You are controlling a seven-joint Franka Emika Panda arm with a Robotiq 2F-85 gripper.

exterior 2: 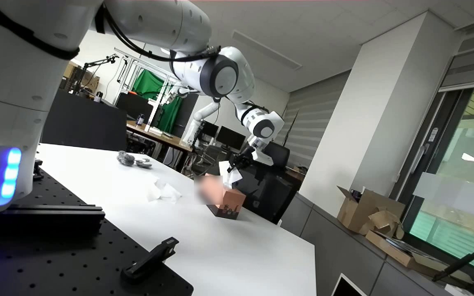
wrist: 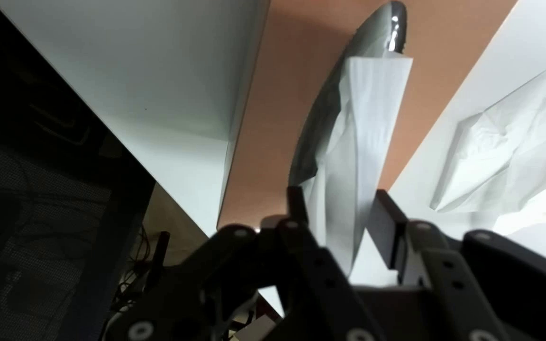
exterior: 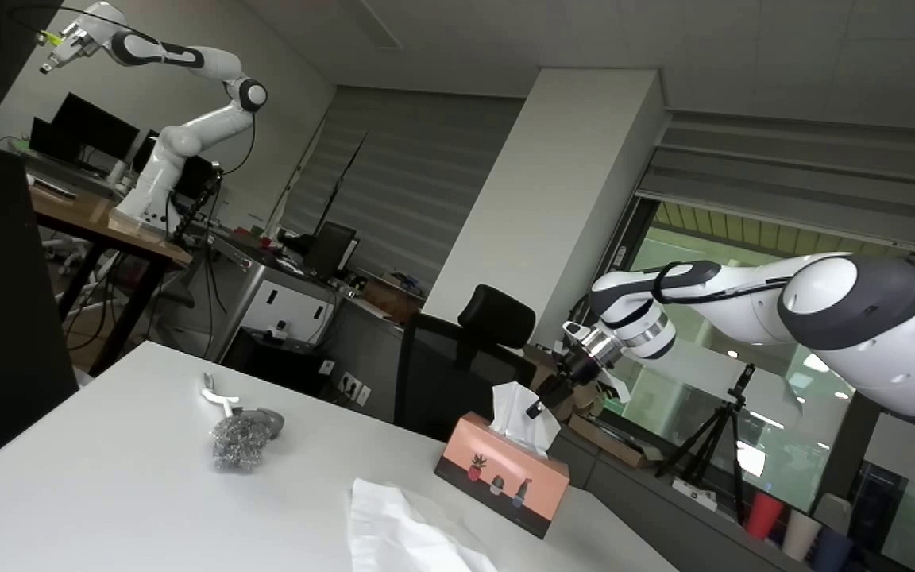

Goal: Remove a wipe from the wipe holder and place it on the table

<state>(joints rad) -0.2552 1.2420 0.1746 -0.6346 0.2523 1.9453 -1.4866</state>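
See a wipe (wrist: 368, 123) sticking up out of the box (exterior: 503, 477), between the 2 fingers (wrist: 389, 227) of the gripper (wrist: 341, 203). Find the fingers unclenched and apart, with a gap beside the wipe; cannot tell if touching it. See the box resting on the white table (exterior: 124, 485). Note loose tissue (exterior: 402, 532) near the box, a grey scourer (exterior: 237, 441) well apart, and a black chair (exterior: 497, 315) beyond the table.

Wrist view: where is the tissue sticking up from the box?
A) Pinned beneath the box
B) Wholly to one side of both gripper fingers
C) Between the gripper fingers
C: the wrist view shows the tissue reaching from the tissue box in between the two fingers of the gripper, which stand apart.
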